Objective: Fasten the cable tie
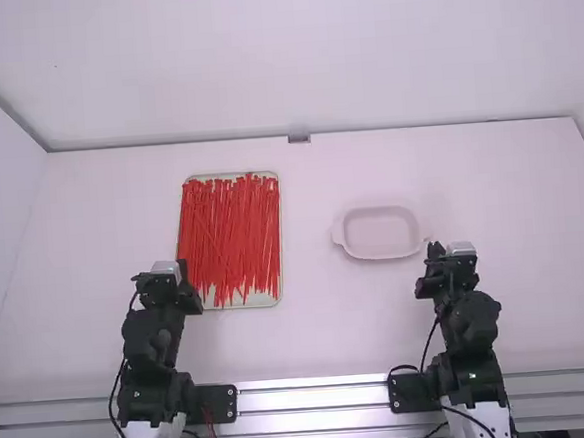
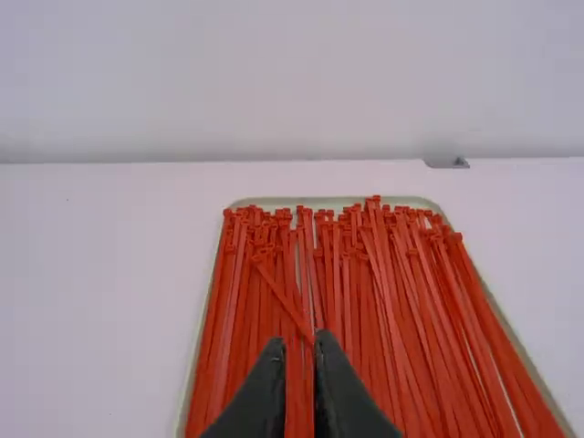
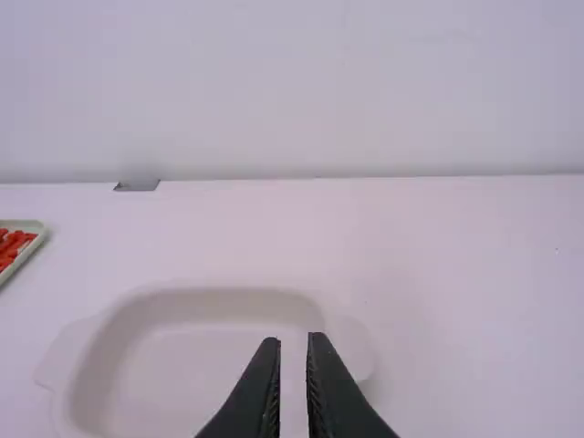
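Cable ties (image 1: 230, 240) loose in one red heap, none looped or fastened. Left gripper (image 2: 299, 342) pinched nearly closed, empty, over near end of heap. Right gripper (image 3: 290, 342) likewise nearly closed, empty, at near side of white dish (image 3: 210, 294). Heap lying in flat tray (image 2: 310, 202), dish near tray, not touching. Task apparently unstarted: picking, threading, pulling tight all left. Count: two grippers, one tray, one dish, ties too many to count.
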Available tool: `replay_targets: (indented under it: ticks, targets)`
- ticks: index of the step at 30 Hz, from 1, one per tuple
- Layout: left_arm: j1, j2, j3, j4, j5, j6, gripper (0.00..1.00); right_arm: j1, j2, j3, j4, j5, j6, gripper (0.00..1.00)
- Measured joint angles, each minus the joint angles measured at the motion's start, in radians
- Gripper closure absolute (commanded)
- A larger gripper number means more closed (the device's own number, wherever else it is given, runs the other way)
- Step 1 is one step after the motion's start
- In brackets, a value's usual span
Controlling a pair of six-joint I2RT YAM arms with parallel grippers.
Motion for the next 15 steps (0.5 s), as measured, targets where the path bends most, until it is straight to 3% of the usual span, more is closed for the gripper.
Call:
replay_targets:
  ticks: [15]
  targets:
    - [-0.027, 0.349, 0.252, -0.112, 0.004, -0.025, 0.61, 0.052, 0.370, 0.251, -0.065, -0.005, 0.008, 0.61]
